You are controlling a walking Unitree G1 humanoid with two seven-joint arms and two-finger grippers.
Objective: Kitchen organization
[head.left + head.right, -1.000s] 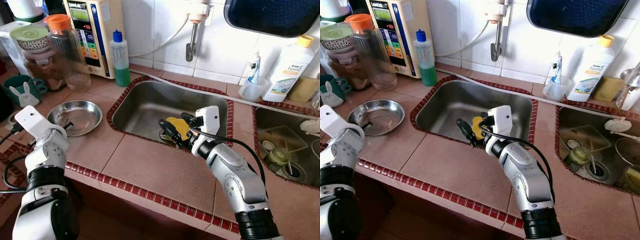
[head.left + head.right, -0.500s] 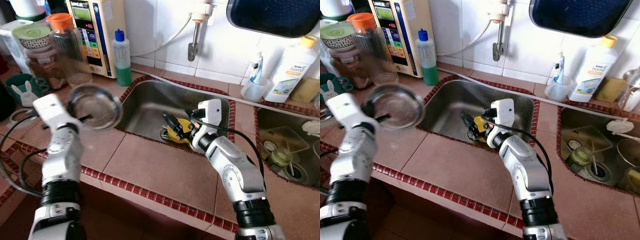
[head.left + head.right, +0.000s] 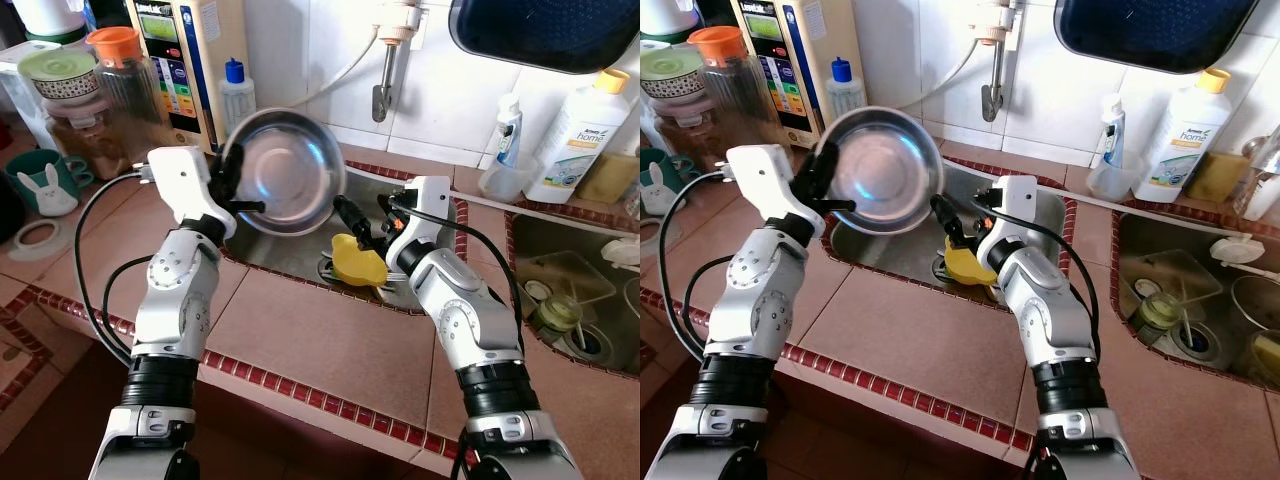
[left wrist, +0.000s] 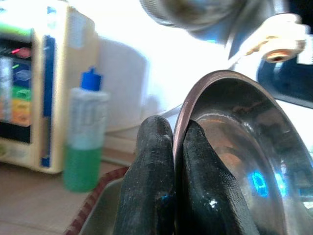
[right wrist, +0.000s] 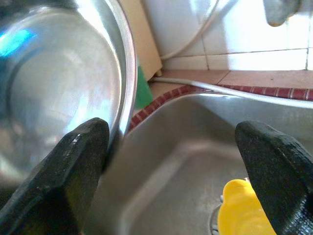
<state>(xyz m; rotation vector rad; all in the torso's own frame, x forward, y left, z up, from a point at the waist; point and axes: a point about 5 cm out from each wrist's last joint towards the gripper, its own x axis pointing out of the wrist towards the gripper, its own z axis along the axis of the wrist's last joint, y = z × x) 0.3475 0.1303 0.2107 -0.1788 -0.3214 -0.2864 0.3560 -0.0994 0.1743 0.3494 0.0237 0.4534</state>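
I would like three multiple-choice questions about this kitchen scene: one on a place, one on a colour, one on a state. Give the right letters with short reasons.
1. Where is the steel bowl?
A. flat on the counter
B. held up over the left sink
C. inside the right sink

2. What colour is the cap of the bottle of green liquid by the wall?
A. blue
B. red
C. white

3. In what state is the right end effector?
A. shut on the bowl
B. shut on a sponge
C. open

Answers:
1. B: the left end effector pinches the bowl's rim and holds it tilted above the sink's edge.
2. A: the left wrist view shows a blue cap on the bottle.
3. C: in the right wrist view its two fingers stand wide apart, with the yellow object below them ungripped.
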